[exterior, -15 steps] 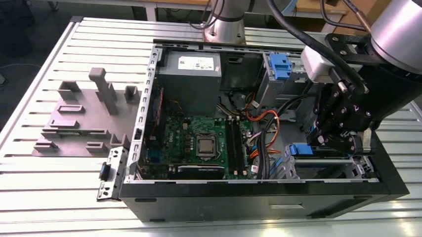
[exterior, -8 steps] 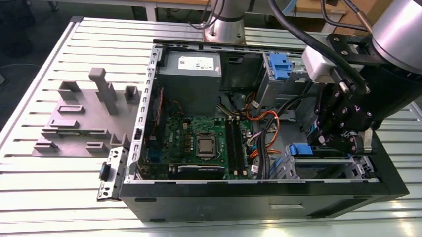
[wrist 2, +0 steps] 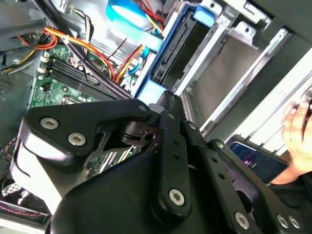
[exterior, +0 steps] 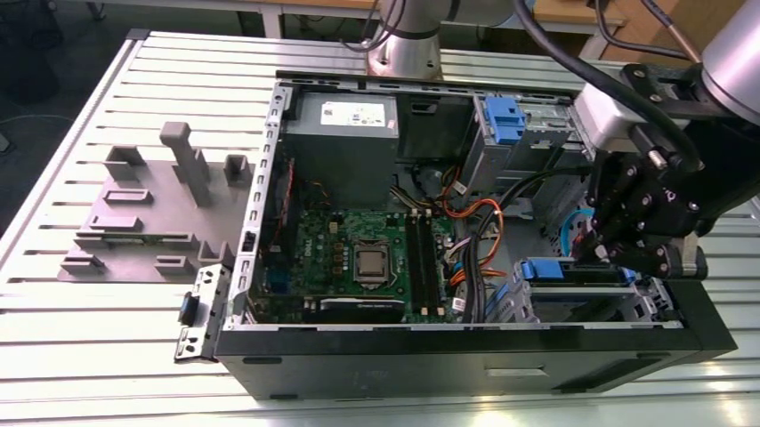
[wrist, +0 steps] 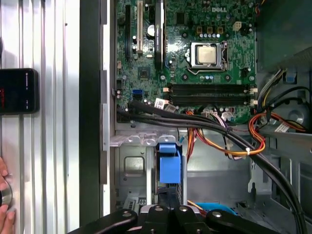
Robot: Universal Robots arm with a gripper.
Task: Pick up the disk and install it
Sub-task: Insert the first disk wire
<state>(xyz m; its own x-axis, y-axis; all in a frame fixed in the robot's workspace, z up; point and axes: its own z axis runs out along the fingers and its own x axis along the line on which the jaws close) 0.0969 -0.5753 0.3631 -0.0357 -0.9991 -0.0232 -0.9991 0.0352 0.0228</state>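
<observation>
The flat printed circuit board [exterior: 356, 258] is green. Thin wires [exterior: 471, 212] beside it are orange; the jointed hand [wrist 2: 168, 105], black.

A green circuit board [wrist: 185, 63] lies inside the open computer case [wrist: 90, 122], with a processor [wrist: 207, 54] set in a metal socket. At the processor's six o'clock run long black memory slots [wrist: 209, 92]. Farther that way a bundle of black cables [wrist: 195, 122] crosses, with orange wires [wrist: 229, 148] curling beside it. At the cables' six o'clock the disk [wrist: 168, 165] shows its blue frame inside a grey metal bay [wrist: 131, 165]. The gripper [wrist: 168, 214] sits just at the disk's six o'clock. At the case's nine o'clock a phone [wrist: 18, 91] lies on the ribbed table [wrist: 53, 146]. A person's fingers [wrist: 5, 207] rest at the phone's six o'clock.
</observation>
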